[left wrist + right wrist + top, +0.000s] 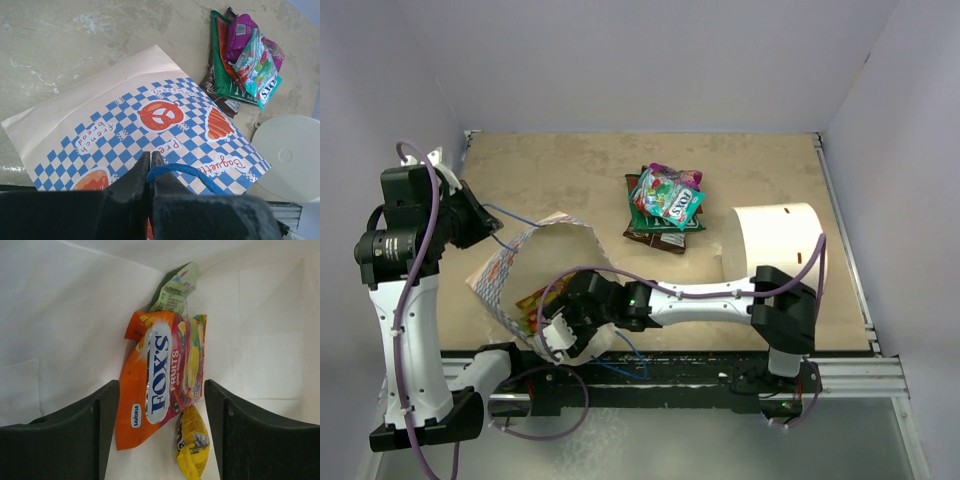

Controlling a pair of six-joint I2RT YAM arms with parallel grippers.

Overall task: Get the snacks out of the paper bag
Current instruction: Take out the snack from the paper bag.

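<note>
As L hand (151,157) pinches handle (186,173), open R hand (161,385) flanks orange pkt (134,390), yellow pkt (192,447).

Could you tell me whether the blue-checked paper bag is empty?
Not empty: orange candy packet, yellow packet and green packet lie inside the blue-checked paper bag.

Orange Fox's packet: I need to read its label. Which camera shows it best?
The right wrist view: the orange Fox's packet fills the centre, label facing the camera, framed by the open right gripper. The top external view gives only an orange sliver at the paper bag mouth. The left wrist view shows only the bag's outside.
</note>
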